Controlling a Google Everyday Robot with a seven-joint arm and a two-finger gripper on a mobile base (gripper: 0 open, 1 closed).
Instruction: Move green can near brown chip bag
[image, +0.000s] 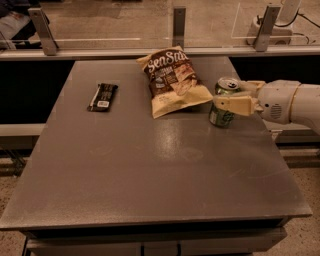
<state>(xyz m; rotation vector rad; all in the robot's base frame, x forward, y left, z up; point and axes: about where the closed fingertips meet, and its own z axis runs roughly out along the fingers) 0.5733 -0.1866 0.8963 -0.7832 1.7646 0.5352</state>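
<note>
The green can (220, 118) stands upright on the grey table (150, 170), right of centre, with its silver top showing. It is just beside the lower right corner of the brown chip bag (172, 80), which lies flat at the table's back middle. My gripper (227, 94) reaches in from the right on a white arm (292, 102). Its cream fingers (234, 104) are opening around the can's middle, one in front and one behind.
A small flat black wrapped bar (102, 96) lies at the back left of the table. A glass barrier with metal posts (179, 25) runs along the far edge. The table's right edge is close under the arm.
</note>
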